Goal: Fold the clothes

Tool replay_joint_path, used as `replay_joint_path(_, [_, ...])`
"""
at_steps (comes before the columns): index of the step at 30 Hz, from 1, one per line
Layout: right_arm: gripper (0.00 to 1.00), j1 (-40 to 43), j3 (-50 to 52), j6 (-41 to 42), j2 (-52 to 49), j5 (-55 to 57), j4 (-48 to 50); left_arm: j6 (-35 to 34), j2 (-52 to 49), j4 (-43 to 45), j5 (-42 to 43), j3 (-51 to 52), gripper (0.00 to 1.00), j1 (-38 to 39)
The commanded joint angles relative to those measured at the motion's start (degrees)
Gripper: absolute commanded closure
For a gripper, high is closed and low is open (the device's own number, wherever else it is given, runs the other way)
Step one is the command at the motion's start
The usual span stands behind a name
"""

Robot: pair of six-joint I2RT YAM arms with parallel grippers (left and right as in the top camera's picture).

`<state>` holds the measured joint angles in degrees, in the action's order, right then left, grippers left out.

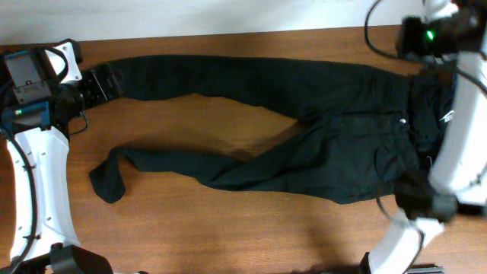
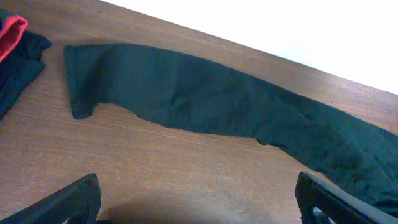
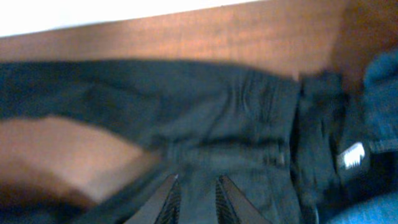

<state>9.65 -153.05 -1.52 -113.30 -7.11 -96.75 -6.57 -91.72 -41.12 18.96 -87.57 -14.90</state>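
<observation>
jeans (image 1: 327, 137): matt black cloth | table (image 1: 190, 236): smooth brown wood

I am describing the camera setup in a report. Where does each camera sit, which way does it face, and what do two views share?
Overhead: fixed above, looking straight down on the black jeans spread on the wooden table; left arm and right arm at the sides.
Left wrist: well above the table, facing its far edge and one jeans leg; left fingers wide apart.
Right wrist: above the jeans waist, looking down, blurred; right fingers slightly apart.
Shared: overhead and right wrist both show the waist.
</observation>
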Motion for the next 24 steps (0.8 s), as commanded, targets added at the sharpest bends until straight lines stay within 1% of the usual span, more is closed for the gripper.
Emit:
replay_joint_path(1, [0.75, -0.2, 15.2, 0.5, 13.5, 2.5, -0.6, -0.5, -0.3, 0.1, 1.0, 0.1, 0.01, -0.1])
replay_joint_path(3, [0.75, -0.2, 25.6, 0.5, 20.9, 3.3, -0.5, -0.4, -0.3, -1.2, 1.5, 0.1, 0.00, -0.1])
replay_joint_path(6, [0.74, -0.3, 40.1, 0.5, 30.8, 1.7, 2.3, 0.7, -0.4, -7.2, 1.7, 0.2, 0.01, 0.3])
replay_joint_path(8, [0.72, -0.3, 48.9, 0.5, 36.0, -0.7, 6.6, 3.9, -0.5, -12.6, 1.5, 0.5, 0.01, 1.1])
replay_joint_path(9, [0.71, -0.3, 53.7, 0.5, 38.6, -1.5, 9.2, 5.3, -0.6, -15.4, 0.2, 0.8, 0.01, 1.8])
replay_joint_path(11, [0.69, -0.3, 61.1, 0.5, 41.9, -1.8, 12.7, 5.6, -0.6, -19.7, -4.0, 1.9, 0.01, 3.2])
replay_joint_path(13, [0.68, -0.3, 67.9, 0.5, 43.9, -3.5, 15.0, 5.9, -0.6, -24.2, -5.9, 2.8, 0.01, 4.5])
replay_joint_path(17, [0.67, -0.3, 77.6, 0.5, 44.2, -7.5, 19.4, 6.6, -0.1, -32.2, -9.2, 3.1, 0.01, 6.7])
replay_joint_path(20, [0.65, -0.3, 82.5, 0.5, 43.0, -9.9, 23.0, 6.6, 1.6, -35.1, -11.3, 3.1, 0.01, 8.2])
replay_joint_path(24, [0.65, -0.3, 86.0, 0.5, 39.9, -9.8, 26.3, 6.1, 3.8, -38.1, -15.3, 3.1, 0.01, 10.4])
